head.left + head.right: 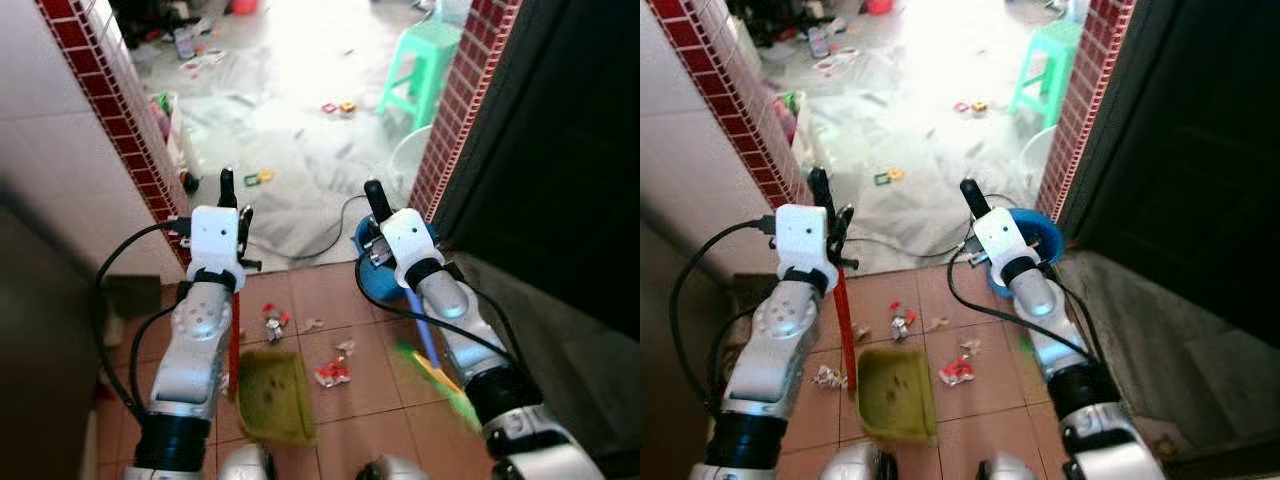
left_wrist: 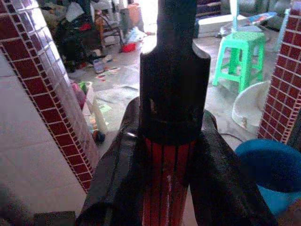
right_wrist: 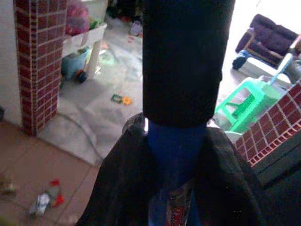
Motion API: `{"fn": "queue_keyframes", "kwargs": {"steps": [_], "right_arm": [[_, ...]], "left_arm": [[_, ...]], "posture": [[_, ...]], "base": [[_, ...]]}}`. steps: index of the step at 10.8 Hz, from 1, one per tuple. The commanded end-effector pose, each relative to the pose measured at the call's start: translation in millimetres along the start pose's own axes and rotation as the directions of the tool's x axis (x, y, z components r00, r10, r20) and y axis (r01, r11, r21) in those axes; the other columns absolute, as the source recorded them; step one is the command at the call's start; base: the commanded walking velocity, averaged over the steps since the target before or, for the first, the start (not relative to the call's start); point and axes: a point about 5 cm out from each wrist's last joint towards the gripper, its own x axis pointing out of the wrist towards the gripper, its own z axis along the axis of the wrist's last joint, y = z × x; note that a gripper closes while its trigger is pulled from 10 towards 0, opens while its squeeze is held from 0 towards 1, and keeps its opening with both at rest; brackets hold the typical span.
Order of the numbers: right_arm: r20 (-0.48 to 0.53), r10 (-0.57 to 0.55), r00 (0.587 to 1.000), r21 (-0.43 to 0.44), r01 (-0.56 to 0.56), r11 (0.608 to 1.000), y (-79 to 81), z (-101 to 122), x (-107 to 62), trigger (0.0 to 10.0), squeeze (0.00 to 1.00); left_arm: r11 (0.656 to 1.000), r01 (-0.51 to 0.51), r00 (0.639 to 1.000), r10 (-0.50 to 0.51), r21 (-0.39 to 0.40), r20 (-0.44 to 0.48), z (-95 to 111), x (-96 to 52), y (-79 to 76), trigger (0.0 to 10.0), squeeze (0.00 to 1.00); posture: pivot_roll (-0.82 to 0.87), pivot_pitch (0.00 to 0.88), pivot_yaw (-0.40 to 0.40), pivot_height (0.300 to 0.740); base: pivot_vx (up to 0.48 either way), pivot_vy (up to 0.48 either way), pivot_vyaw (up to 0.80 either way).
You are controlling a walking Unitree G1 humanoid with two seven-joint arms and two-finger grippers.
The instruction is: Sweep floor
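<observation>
We stand on terracotta floor tiles [image 1: 350,400] at a doorway framed by red brick-patterned pillars [image 1: 460,100], facing a bright grey concrete room beyond.

Left gripper [image 1: 232,205]: our fingers [image 2: 115,179] are pressed against both sides of a red dustpan handle [image 1: 846,335] with a black cap on top. The handle runs down to a green dustpan [image 1: 895,395], which rests on the tiles just ahead of us and between our arms, mouth facing the litter.

Right gripper [image 1: 377,212]: our fingers [image 3: 117,188] pinch a blue broom handle [image 3: 175,150] topped with a black grip. The broom's shaft slants down on our right side to green bristles [image 1: 440,378], blurred, low over the tiles beside the right arm.

Litter: red-and-white wrappers [image 1: 333,373] and small crumpled scraps [image 1: 273,325] lie scattered on the tiles in front of the dustpan mouth; one more scrap [image 1: 827,377] lies to the left of the red handle.

A blue basin [image 1: 1035,240] sits at the threshold just behind the right gripper. A black cable [image 1: 325,245] trails across the concrete floor. Farther in stand a green plastic stool [image 1: 425,70] and a white tub [image 1: 412,155] near the right pillar, with small coloured toys [image 1: 258,178] strewn about.
</observation>
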Motion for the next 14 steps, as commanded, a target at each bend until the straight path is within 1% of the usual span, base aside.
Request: {"fn": "queue_keyframes", "kwargs": {"steps": [1, 2, 3, 4, 5, 6, 7, 8, 9, 10, 11, 12, 13, 14], "right_arm": [[-0.014, -0.015, 1.000, -0.066, 0.014, 0.998, -12.9, 2, 2.7, 10.0, 0.00], [-0.044, -0.009, 0.999, -0.068, 0.006, 0.998, -13.4, -3, 2.5, 10.0, 0.00], [-0.049, 0.029, 0.998, -0.063, -0.032, 0.997, -7.0, -6, 0.9, 10.0, 0.00], [-0.034, 0.034, 0.999, -0.060, -0.036, 0.998, -0.8, -4, 0.8, 10.0, 0.00], [-0.022, -0.024, 0.999, -0.048, 0.023, 0.999, 4.6, -3, 2.5, 10.0, 0.00], [-0.048, -0.093, 0.995, 0.019, 0.094, 0.995, 6.7, -4, 4.2, 10.0, 0.00], [-0.045, -0.151, 0.987, 0.073, 0.154, 0.985, 12.4, -1, 5.2, 10.0, 0.00], [-0.046, -0.204, 0.978, 0.130, 0.209, 0.969, 16.4, 2, 5.0, 10.0, 0.00], [-0.061, -0.232, 0.971, 0.179, 0.239, 0.954, 17.1, 2, 4.3, 10.0, 0.00], [-0.088, -0.267, 0.960, 0.256, 0.281, 0.925, 10.7, 0, 2.9, 10.0, 0.00], [-0.094, -0.269, 0.959, 0.275, 0.284, 0.918, 8.6, -1, 3.5, 10.0, 0.00], [-0.115, -0.287, 0.951, 0.293, 0.309, 0.905, 1.3, -2, 7.6, 10.0, 0.00], [-0.111, -0.292, 0.950, 0.313, 0.313, 0.897, -1.3, 6, 15.1, 10.0, 0.00], [-0.110, -0.292, 0.950, 0.321, 0.312, 0.894, -1.6, 9, 19.0, 10.0, 0.00]], "left_arm": [[1.000, -0.012, 0.998, 0.012, -0.006, 0.054, 11, 2.0, -1.8, 10.0, 0.00], [1.000, -0.015, 0.999, 0.015, -0.009, 0.050, 9, 1.1, -1.4, 10.0, 0.00], [1.000, 0.004, 0.999, -0.005, 0.030, 0.042, 0, -1.3, -1.0, 10.0, 0.00], [1.000, -0.008, 1.000, 0.008, 0.020, 0.018, -5, -2.3, 1.1, 10.0, 0.00], [1.000, -0.011, 1.000, 0.011, 0.021, 0.008, -9, -2.1, -0.3, 10.0, 0.00], [1.000, -0.009, 1.000, 0.009, 0.023, -0.003, -12, -1.4, -2.2, 10.0, 0.00], [1.000, -0.010, 0.999, 0.010, 0.007, -0.041, -20, -0.9, -1.7, 10.0, 0.00], [1.000, -0.009, 0.998, 0.008, -0.017, -0.061, -25, 1.8, -1.7, 10.0, 0.00], [1.000, -0.012, 0.998, 0.010, -0.023, -0.070, -28, 5.2, -2.6, 10.0, 0.00], [0.994, -0.047, 0.995, 0.039, -0.101, -0.088, -37, 10.5, -2.5, 10.0, 0.00], [0.986, -0.046, 0.994, 0.030, -0.159, -0.102, -40, 11.5, -2.9, 10.0, 0.00], [0.976, -0.146, 0.985, 0.129, -0.160, -0.114, -50, 15.7, 1.8, 10.0, 0.00], [0.965, -0.209, 0.975, 0.194, -0.159, -0.106, -62, 15.6, 2.8, 10.0, 0.00], [0.938, -0.264, 0.959, 0.231, -0.226, -0.162, -72, 14.2, 3.3, 10.0, 0.00]], "posture": [[-0.06, 0.037, -0.002, 0.740], [-0.08, 0.038, -0.005, 0.740], [-0.08, 0.032, -0.004, 0.740], [-0.09, 0.031, 0.001, 0.740], [-0.09, 0.031, -0.004, 0.740], [-0.09, 0.029, -0.002, 0.740], [-0.08, 0.039, 0.027, 0.740], [-0.08, 0.042, 0.041, 0.740], [-0.09, 0.045, 0.043, 0.740], [-0.11, 0.046, 0.046, 0.740], [-0.11, 0.048, 0.042, 0.740], [-0.11, 0.050, 0.033, 0.740], [-0.11, 0.051, 0.023, 0.740], [-0.11, 0.051, 0.020, 0.740]], "base": [[0.000, 0.000, 0.80], [0.000, 0.000, 0.80], [0.000, 0.000, 0.00], [0.000, 0.000, 0.47], [0.000, 0.000, 0.00], [0.000, 0.000, 0.00], [0.000, 0.000, 0.00], [0.000, 0.000, 0.00], [0.000, 0.000, 0.00], [0.000, 0.000, 0.00], [0.000, 0.000, 0.00], [0.000, 0.000, 0.00], [0.000, 0.000, 0.00], [0.000, 0.000, 0.00]]}}
